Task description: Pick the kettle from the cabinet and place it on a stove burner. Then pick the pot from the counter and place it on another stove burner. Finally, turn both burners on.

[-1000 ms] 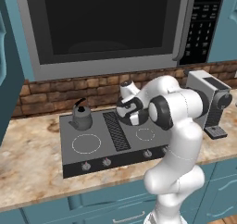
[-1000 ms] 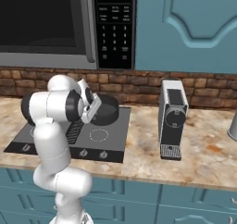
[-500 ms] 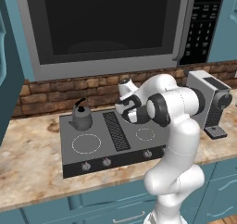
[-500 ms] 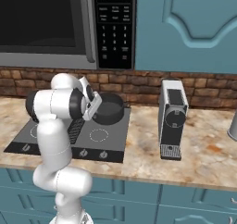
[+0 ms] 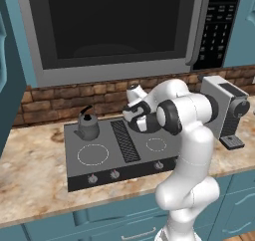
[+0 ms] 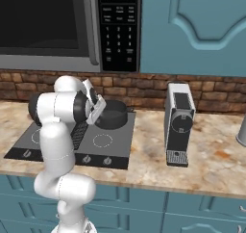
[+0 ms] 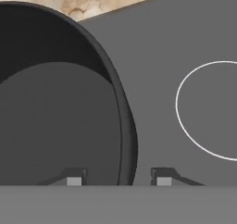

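On the cooktop's [image 6: 120, 138] rear right burner sat the pot [image 6: 111, 115], its rim between the parted fingertips of the gripper [image 7: 115, 179], which ought to lift straight clear without nudging it before seeking the knobs [image 6: 105, 160].

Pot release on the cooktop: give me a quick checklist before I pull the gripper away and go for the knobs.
1. Kettle on a rear burner: ok.
2. Pot on the cooktop, on the other rear spot: ok. Whether it is centred on the burner ring: cannot tell.
3. Gripper let go of the pot: ok. The fingertips straddle the pot's rim with a gap on each side in the hand view.
4. Front burners free of things: ok.
5. Knobs in place along the front edge; on or off: cannot tell.
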